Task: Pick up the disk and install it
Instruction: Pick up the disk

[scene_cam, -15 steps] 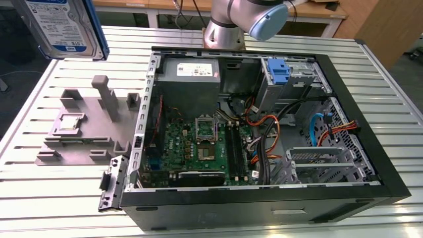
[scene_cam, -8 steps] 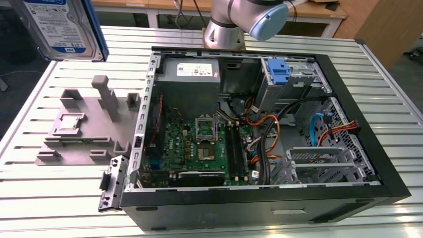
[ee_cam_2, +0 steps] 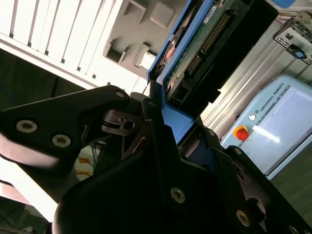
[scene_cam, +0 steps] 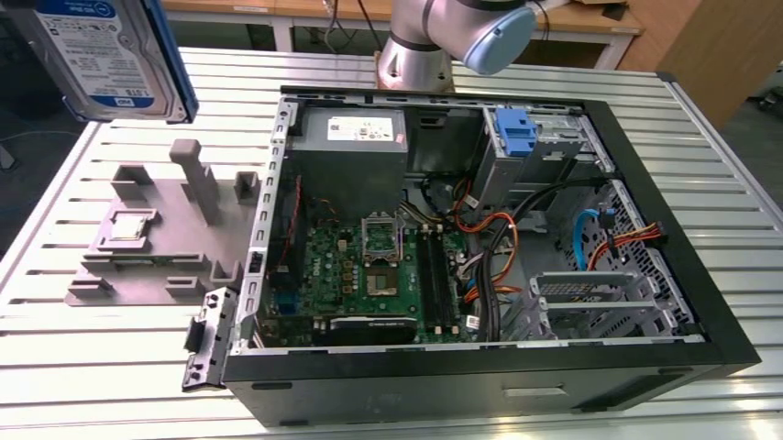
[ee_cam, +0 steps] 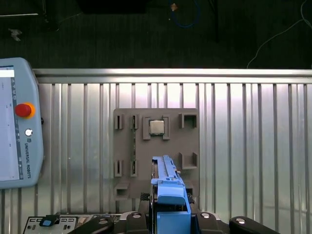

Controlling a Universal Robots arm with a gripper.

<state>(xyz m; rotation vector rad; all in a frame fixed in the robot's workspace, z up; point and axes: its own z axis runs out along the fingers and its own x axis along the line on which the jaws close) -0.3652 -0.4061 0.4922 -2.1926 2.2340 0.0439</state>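
Observation:
The disk (scene_cam: 110,55), a silver-grey drive with a white-and-blue label in a blue carrier, hangs in the air at the exterior view's upper left, above the table and the grey fixture (scene_cam: 147,266). In the second wrist view my gripper (ee_cam_2: 161,117) is shut on the blue carrier's edge, and the disk's (ee_cam_2: 214,34) green circuit-board side shows beyond the black fingers (ee_cam_2: 151,146). The first wrist view looks down the disk's (ee_cam: 168,185) edge, held in the gripper (ee_cam: 170,217) over the fixture (ee_cam: 156,146).
An open computer case (scene_cam: 722,339) lies on the slatted metal table, with a motherboard, cables, a blue bracket (scene_cam: 518,133) and a metal drive cage (scene_cam: 588,302). A small silver chip (scene_cam: 131,226) sits on the fixture. A teach pendant (ee_cam: 14,122) lies on the table.

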